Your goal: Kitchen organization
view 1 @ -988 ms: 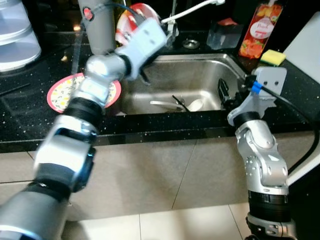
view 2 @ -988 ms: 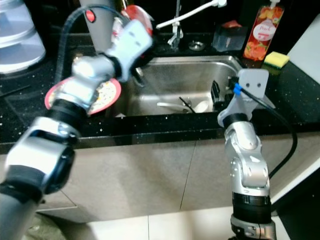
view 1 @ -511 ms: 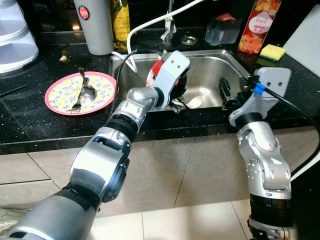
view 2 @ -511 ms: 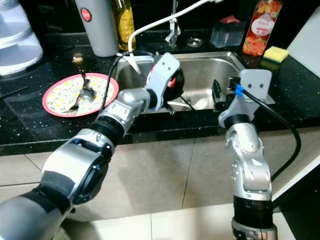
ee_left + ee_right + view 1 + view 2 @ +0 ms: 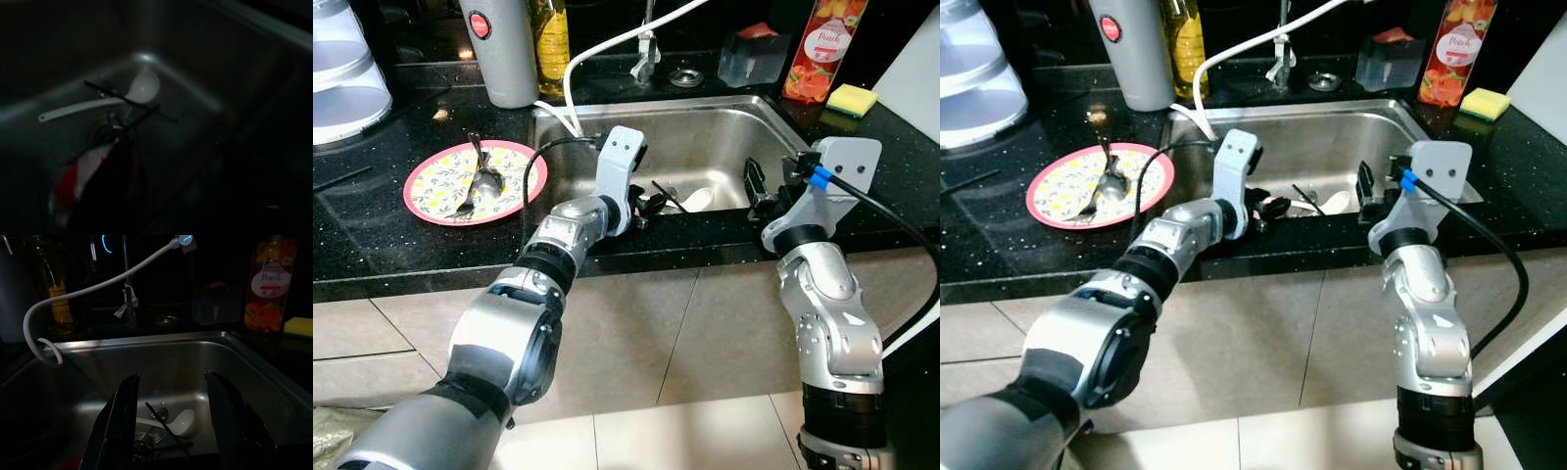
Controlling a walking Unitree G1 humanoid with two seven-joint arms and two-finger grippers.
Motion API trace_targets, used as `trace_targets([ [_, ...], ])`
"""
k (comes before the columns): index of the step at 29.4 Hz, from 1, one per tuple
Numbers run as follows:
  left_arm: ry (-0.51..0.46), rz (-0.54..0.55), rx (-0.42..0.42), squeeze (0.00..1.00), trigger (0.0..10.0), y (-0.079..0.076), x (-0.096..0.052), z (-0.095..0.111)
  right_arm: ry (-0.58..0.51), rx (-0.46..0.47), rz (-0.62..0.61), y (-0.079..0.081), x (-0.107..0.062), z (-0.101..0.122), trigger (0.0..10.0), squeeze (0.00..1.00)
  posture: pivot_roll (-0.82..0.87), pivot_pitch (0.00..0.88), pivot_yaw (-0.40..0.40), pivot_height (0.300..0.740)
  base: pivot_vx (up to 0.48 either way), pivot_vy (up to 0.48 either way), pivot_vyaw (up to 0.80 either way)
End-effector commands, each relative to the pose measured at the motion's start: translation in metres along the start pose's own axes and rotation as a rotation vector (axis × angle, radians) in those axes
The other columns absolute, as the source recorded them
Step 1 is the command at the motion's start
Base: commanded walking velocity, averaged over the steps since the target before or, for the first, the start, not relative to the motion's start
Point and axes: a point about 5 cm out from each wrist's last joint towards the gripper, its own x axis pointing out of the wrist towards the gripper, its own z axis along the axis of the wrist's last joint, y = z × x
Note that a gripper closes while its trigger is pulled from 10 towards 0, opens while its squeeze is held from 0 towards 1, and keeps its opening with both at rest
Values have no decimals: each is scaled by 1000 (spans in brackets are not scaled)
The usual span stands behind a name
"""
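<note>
One white spoon (image 5: 180,423), steel sink (image 5: 724,147).

Your head views evenly lit and sharp, soft glare on the steel sink (image 5: 724,147) walls, speckled glints on the black counter (image 5: 372,235), your left wrist view very dark and blurred, your right wrist view dim, a small cyan glow up top

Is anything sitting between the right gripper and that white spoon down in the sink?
Yes, one thing is. The right gripper hangs open at the sink's front edge, and the white spoon lies on the bottom between its fingers' line of sight. A thin black utensil lies across it.
</note>
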Motion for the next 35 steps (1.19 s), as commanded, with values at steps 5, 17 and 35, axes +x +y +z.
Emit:
trace_targets([
  [5,-236,9,24,0,10000,0,-7,32,9,0,11,2,-2,0,10000,0,-11,87,2,740,0,0,0],
  [17,-187,408,176,0,10000,19,-42,65,1,7,21,4,1,2,10000,0,0,78,2,740,0,0,0],
  [35,9,801,711,0,10000,75,-107,66,-18,-4,17,4,2,2,10000,0,-10,31,23,740,0,0,0],
])
